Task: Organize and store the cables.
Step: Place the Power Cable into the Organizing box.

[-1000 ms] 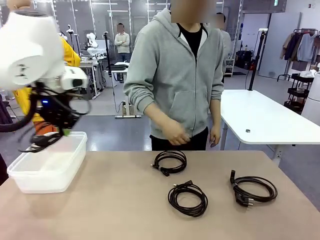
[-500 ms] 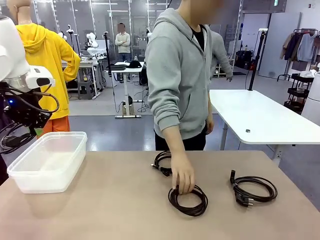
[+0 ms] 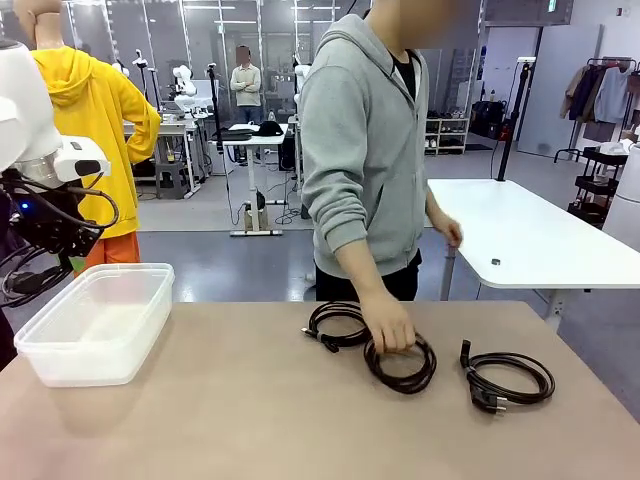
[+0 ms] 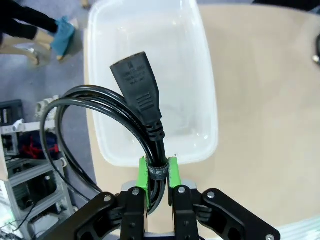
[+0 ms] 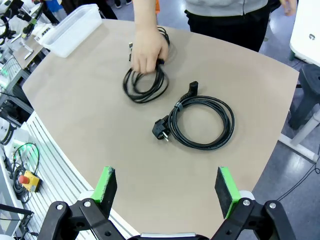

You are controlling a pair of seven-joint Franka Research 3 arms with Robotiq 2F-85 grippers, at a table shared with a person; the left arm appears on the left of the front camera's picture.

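Cable coil (image 4: 136,75) clamped in left end effector (image 4: 158,172) by bin (image 4: 165,45); right end effector (image 5: 165,185) spread, empty.

Front camera: robot's side, level across table (image 3: 220,420) toward person (image 3: 365,150). Left wrist: close, straight down over plastic bin (image 4: 200,90). Right wrist: high, tilted down; shares cables (image 5: 228,122), bin with front.

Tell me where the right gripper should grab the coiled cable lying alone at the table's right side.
Probably from straight above: the coiled cable lies flat on the table, so its sides offer nothing. Let the open right gripper straddle the bundled strands on the arc farthest from the plugs, where they run tight together.
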